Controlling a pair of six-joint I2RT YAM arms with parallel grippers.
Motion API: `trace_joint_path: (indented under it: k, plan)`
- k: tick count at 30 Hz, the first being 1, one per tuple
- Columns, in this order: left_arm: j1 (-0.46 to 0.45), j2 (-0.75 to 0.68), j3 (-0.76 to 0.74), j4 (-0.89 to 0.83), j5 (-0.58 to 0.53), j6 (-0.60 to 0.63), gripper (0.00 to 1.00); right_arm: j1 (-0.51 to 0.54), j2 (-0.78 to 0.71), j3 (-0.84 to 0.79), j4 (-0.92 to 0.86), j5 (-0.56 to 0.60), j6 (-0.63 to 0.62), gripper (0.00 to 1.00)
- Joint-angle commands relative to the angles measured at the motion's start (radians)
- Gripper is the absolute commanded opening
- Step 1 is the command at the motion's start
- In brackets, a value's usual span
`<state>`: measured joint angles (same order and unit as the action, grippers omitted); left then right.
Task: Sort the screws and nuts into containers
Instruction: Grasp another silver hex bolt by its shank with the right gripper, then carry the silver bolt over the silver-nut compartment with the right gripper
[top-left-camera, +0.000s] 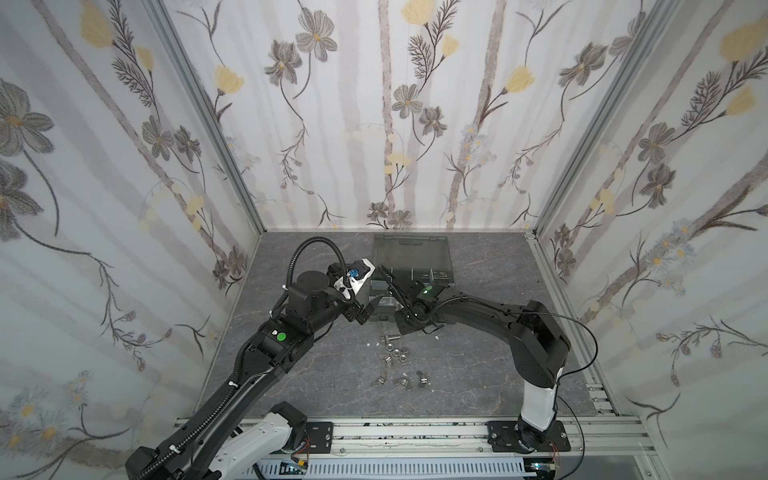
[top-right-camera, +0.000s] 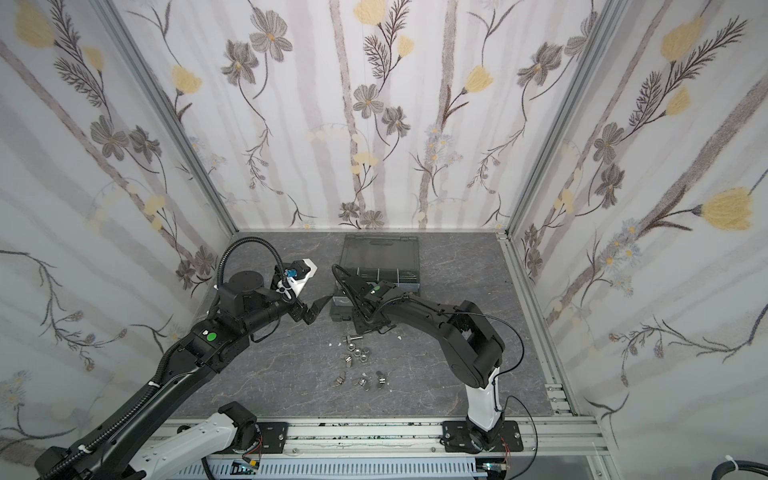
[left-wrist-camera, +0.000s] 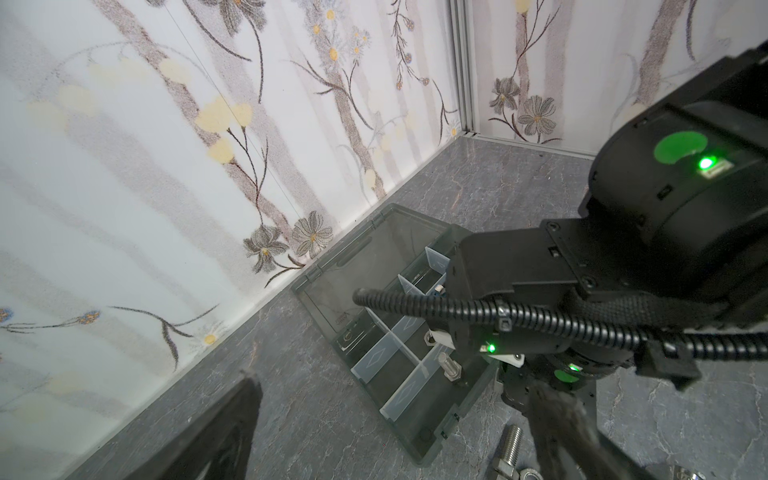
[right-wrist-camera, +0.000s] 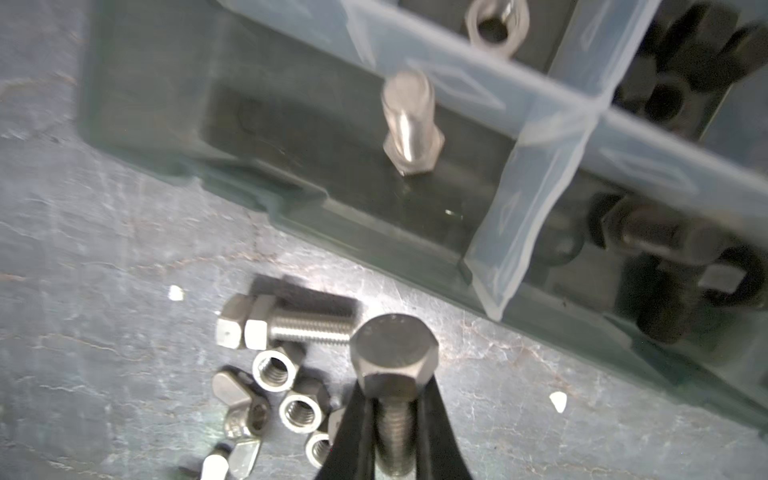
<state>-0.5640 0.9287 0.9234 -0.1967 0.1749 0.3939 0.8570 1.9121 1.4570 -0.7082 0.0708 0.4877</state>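
In the right wrist view my right gripper (right-wrist-camera: 392, 432) is shut on a silver hex-head screw (right-wrist-camera: 394, 357), held head-first just in front of the grey organizer case (right-wrist-camera: 291, 199). One silver screw (right-wrist-camera: 409, 124) stands on its head in the nearest of the containers; black screws (right-wrist-camera: 648, 237) fill the one beside it. Another silver screw (top-left-camera: 388, 338) lies on the table among loose hex nuts (right-wrist-camera: 274, 370) and wing nuts (top-left-camera: 401, 380). My left gripper (top-left-camera: 369, 308) hangs open and empty beside the case's left end. In both top views the right wrist hides its fingers.
The case's smoky lid (top-left-camera: 411, 253) lies open flat toward the back wall. Flowered walls close in three sides, and an aluminium rail (top-left-camera: 415, 432) runs along the front edge. Small white specks (right-wrist-camera: 557, 402) dot the marbled table.
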Motion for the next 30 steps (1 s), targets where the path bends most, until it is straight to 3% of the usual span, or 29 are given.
trace_joint_path:
  k: [1,11,25,30]
  plan:
    - [0.0,-0.008,-0.007,0.038,-0.026,0.011,1.0,-0.018,0.032,0.077,-0.027,0.034,-0.054,0.05]
    - [0.001,-0.016,0.001,0.023,-0.041,0.016,1.0,-0.061,0.211,0.309,-0.02,0.016,-0.132,0.06]
    - [0.001,-0.016,0.004,0.007,-0.041,0.014,1.0,-0.062,0.247,0.331,-0.015,-0.003,-0.155,0.14]
    - [0.001,-0.018,0.005,0.005,-0.04,0.011,1.0,-0.062,0.235,0.328,-0.017,0.001,-0.164,0.12]
